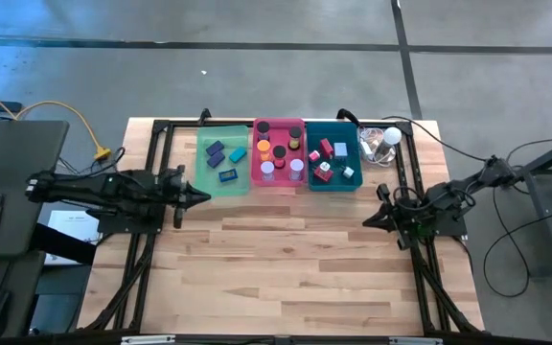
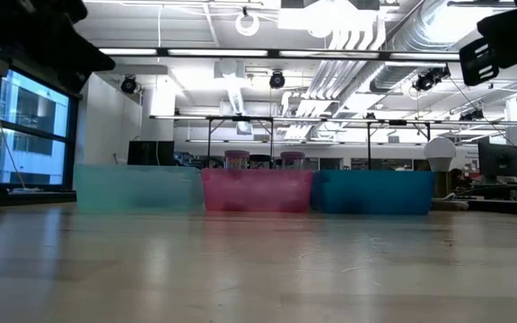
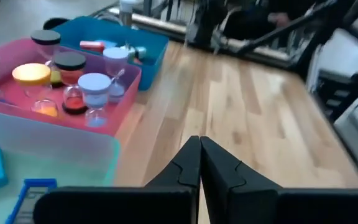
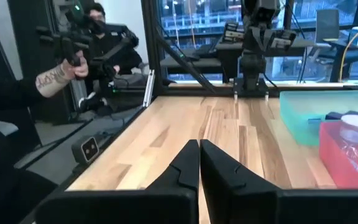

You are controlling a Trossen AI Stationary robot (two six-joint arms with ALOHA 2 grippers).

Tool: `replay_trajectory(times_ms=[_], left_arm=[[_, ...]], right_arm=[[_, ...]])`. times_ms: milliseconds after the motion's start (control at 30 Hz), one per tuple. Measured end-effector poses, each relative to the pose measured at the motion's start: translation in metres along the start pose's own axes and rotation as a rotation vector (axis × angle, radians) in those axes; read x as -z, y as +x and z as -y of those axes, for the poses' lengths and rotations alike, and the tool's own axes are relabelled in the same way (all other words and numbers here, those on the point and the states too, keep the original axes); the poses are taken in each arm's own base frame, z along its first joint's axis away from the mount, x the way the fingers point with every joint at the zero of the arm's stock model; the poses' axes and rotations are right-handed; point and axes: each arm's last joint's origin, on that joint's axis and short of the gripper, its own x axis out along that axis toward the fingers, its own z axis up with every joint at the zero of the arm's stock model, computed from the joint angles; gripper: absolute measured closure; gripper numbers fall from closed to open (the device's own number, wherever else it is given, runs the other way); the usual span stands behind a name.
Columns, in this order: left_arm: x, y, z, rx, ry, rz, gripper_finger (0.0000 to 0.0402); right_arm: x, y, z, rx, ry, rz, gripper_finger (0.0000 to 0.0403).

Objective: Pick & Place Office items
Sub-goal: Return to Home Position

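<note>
Left gripper (image 1: 197, 197): jaws pressed together, nothing between them. It is held above the table (image 1: 286, 278), just in front of the green tray's (image 1: 204, 184) near edge, tip pointing toward the table's middle. Right gripper (image 1: 370, 222): jaws together too, empty, above the wood on the right side. It is in front of the teal tray (image 1: 333, 126) but apart from it, tip pointing inward. Both arms reach inward across the table's side frames.

Office items (image 1: 238, 153): every one in view sits inside a tray. Three trays stand in a row at the far edge, side walls touching: green left, pink tray (image 1: 278, 123) middle, teal right.
- Green: dark blue blocks (image 1: 216, 150), one teal block, one blue framed piece (image 1: 227, 175).
- Pink: hourglasses (image 3: 73, 81) upright, with caps in black, orange and lilac.
- Teal: red and pink pieces (image 1: 323, 171), a pale lilac block (image 1: 341, 149), a small white piece.

Clear lump (image 1: 383, 144) with a white ball sits just right of the teal tray, at the far right corner.

Right wrist view: beyond the table edge, a person's hand (image 4: 61, 71) grips a dark handle.
</note>
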Motion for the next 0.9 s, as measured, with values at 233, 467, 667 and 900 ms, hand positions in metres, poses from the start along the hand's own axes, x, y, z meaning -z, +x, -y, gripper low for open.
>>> replay_trajectory(times_ms=[233,467,667,900], left_arm=[[0.016,-0.015,-0.007,0.058,-0.025,0.106,0.0401],[0.032,-0.015,-0.01,0.108,0.019,0.16,0.0401],[0.041,-0.008,-0.011,0.107,0.052,0.182,0.0401],[0.058,0.004,-0.014,0.105,0.066,0.19,0.0401]], right_arm=[[0.002,-0.008,0.002,-0.003,0.006,0.029,0.0401],[0.009,-0.01,0.003,-0.004,0.001,0.043,0.0401],[0.028,-0.003,0.003,-0.011,0.002,0.072,0.0401],[0.03,-0.001,0.003,-0.035,-0.012,0.089,0.0401]])
